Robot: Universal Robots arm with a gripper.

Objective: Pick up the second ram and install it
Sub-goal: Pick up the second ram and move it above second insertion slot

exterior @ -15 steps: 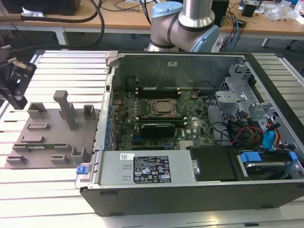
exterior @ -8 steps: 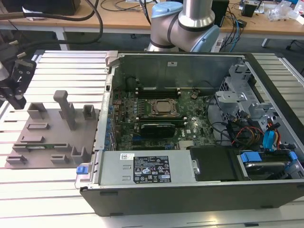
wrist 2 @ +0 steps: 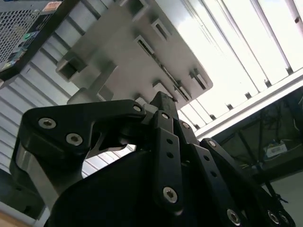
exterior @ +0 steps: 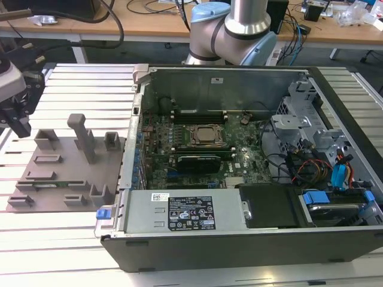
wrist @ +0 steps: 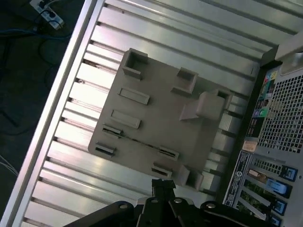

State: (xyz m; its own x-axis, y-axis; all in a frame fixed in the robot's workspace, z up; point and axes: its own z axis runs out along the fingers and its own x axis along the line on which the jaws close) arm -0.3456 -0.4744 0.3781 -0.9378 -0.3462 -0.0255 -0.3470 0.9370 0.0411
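gripper (wrist: pixel 163 183) pinched closed | near grey holder plate (wrist: pixel 156 113) | ribbed aluminium table (wrist: pixel 189 38) | wooden desks (exterior: pixel 149 24) behind

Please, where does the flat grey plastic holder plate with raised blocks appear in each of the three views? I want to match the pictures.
Exterior view: the flat grey plastic holder plate lies at the exterior view's left, beside the open computer case.
First wrist view: the plate is mid-picture, with the case beside it.
Second wrist view: the plate is seen tilted, with the case in a corner.
Shared landmark: the case.
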